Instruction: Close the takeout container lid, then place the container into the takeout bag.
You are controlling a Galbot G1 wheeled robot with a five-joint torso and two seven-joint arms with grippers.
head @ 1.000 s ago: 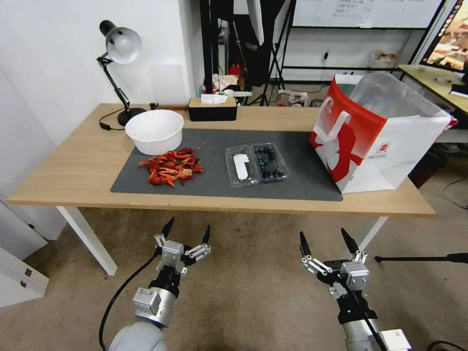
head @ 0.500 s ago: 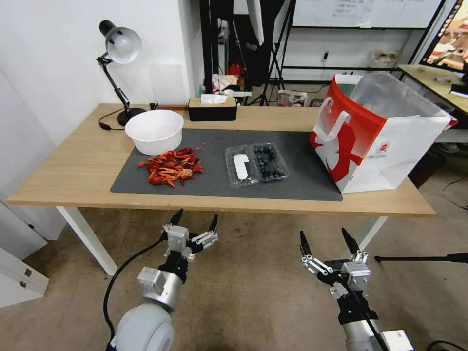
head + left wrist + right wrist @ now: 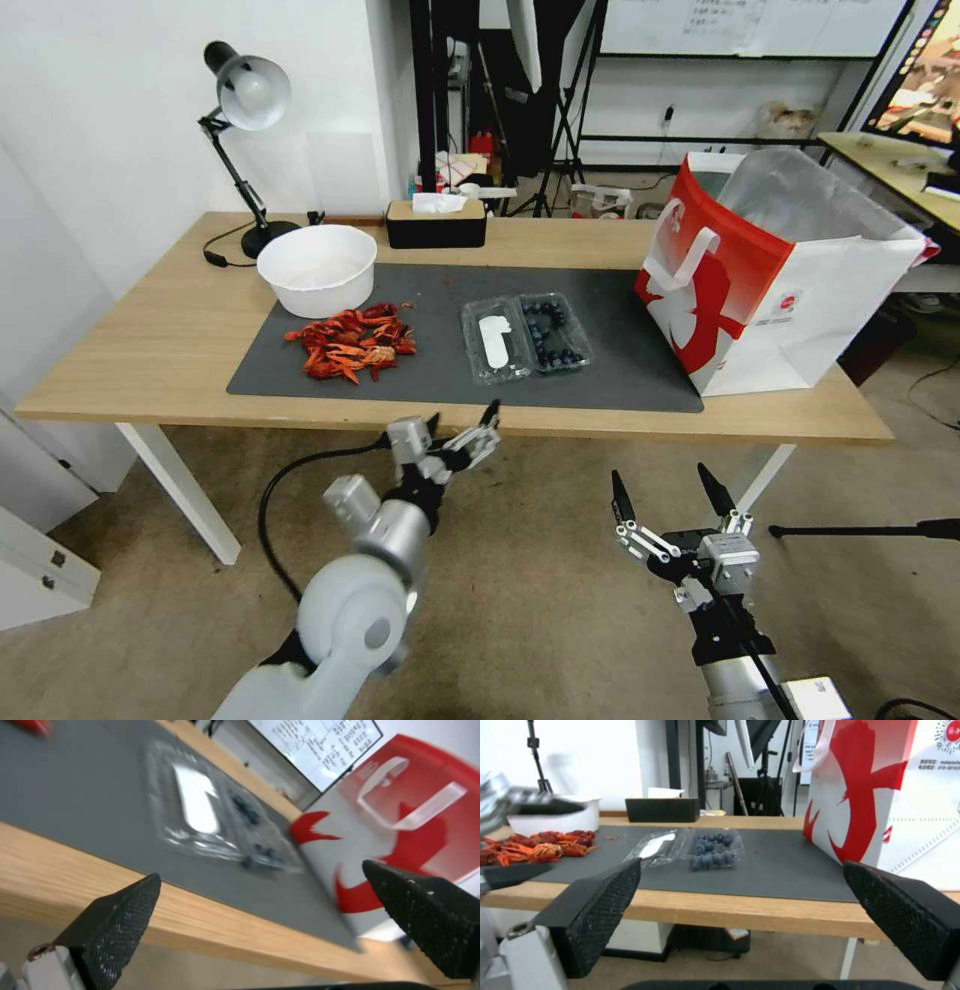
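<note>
Across the middle of the head view runs a light wooden table on white legs, with a dark grey mat covering most of its top and brownish carpet spreading below it. At the centre of the mat lies the takeout container, swung open flat: its berry-filled half sits on the right and the lid, marked by a white oblong sticker, lies on the left. To the right of it, on the mat's right end, the takeout bag stands upright with its mouth open and its silver lining showing. Left of the container is a heap of red crayfish, and just behind that a round white bowl. At the upper left a desk lamp rises from the table's back corner against a white wall, and a black tissue box sits at the back edge. Behind the table stand dark tripods and a whiteboard. The left pincer hangs at the table's front edge, below the container, its jaws wide apart. The right pincer waits lower right over the carpet, jaws wide too.
</note>
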